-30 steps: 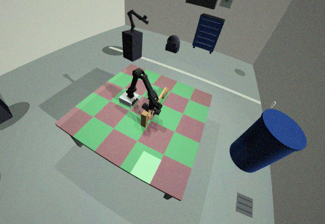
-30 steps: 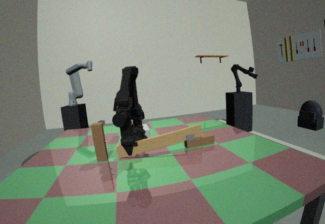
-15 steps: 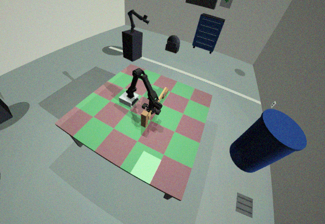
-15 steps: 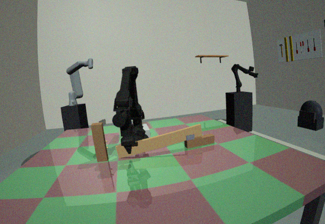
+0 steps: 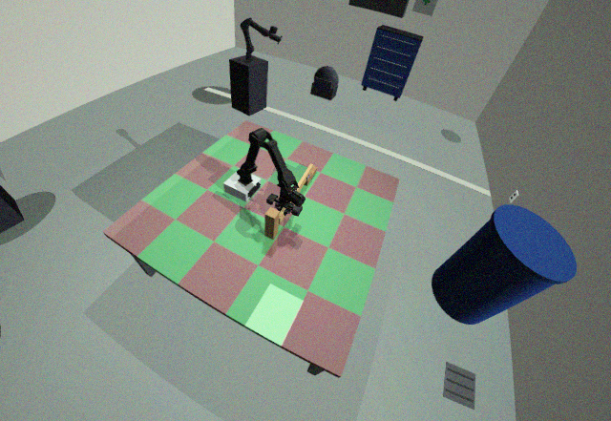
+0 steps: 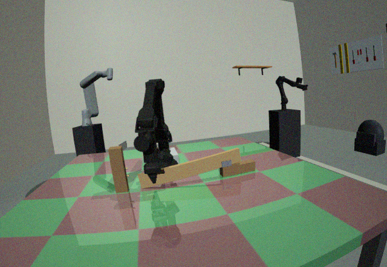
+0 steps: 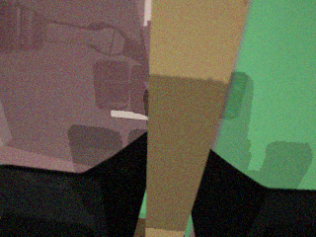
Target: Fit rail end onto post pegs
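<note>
The long wooden rail (image 6: 193, 166) (image 5: 305, 176) (image 7: 185, 123) slopes from the table up to the grey bracket (image 6: 226, 163) on the low footboard block (image 6: 239, 168). Its near end rests on the table a short way from the upright wooden post (image 6: 118, 168) (image 5: 271, 222). Two small pegs (image 6: 127, 171) stick out of the post towards the rail, apart from it. My gripper (image 6: 153, 176) (image 5: 285, 207) (image 7: 169, 137) is shut on the rail near its low end, with a black finger on each side in the wrist view.
The arm's white base (image 5: 239, 187) stands behind the rail on the chequered table (image 5: 207, 268) (image 6: 265, 214). Other robot arms on black pedestals (image 6: 284, 131) (image 6: 89, 138) stand beyond the table. A big blue cylinder (image 5: 503, 263) is off to the right.
</note>
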Tool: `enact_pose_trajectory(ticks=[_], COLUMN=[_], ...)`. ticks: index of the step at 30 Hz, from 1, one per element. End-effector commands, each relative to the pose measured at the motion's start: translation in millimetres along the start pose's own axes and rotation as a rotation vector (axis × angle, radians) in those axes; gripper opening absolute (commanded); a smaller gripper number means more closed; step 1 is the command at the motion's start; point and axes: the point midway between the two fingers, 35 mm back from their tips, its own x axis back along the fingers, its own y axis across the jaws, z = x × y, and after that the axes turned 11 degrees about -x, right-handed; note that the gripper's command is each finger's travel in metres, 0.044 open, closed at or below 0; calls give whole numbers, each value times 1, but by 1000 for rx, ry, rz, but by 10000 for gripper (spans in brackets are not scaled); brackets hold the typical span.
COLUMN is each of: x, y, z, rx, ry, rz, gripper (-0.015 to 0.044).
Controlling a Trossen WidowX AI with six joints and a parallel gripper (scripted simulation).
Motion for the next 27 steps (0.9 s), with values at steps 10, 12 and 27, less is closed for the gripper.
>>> enact_pose_trajectory(ticks=[10, 12, 27], x=[7, 8, 16], y=[-1, -1, -4], z=[0, 0, 0], rx=[1, 1, 1], ry=[-5, -5, -5], rz=[0, 0, 0], gripper=[0, 0, 0])
